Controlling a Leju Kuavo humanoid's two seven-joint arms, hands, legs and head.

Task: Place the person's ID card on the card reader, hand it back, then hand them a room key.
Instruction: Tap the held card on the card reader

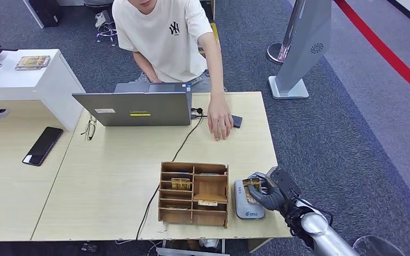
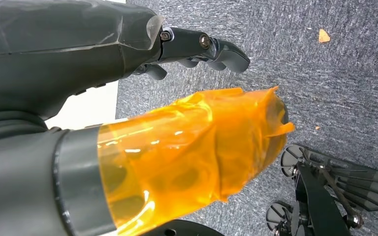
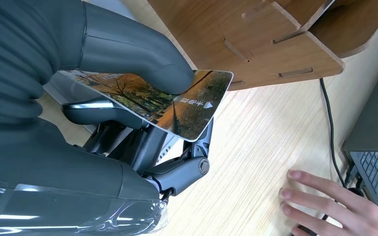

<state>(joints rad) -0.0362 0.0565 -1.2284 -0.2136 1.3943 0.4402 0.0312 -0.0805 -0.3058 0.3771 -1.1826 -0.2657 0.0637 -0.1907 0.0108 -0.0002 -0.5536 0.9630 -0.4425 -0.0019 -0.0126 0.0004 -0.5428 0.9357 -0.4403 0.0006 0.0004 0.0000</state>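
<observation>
The ID card [image 3: 177,105] is pinched between thumb and fingers of the right hand [image 1: 267,193], directly over the card reader [image 1: 247,200], at 3 o'clock of the wooden organizer [image 1: 194,193]. Judged stage: reading step; return and room key are outstanding. The left hand [image 2: 197,46] holds nothing, fingers loosely curled.

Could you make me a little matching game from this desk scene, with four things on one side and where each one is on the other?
Things:
1. card
2. card reader
3. phone
4. person's hand

Places:
A. flat on the table beside the laptop
B. pinched in the right robot hand
C. on the neighbouring desk
D. beside the wooden organizer

Pairs: 1-B, 2-D, 3-C, 4-A
</observation>
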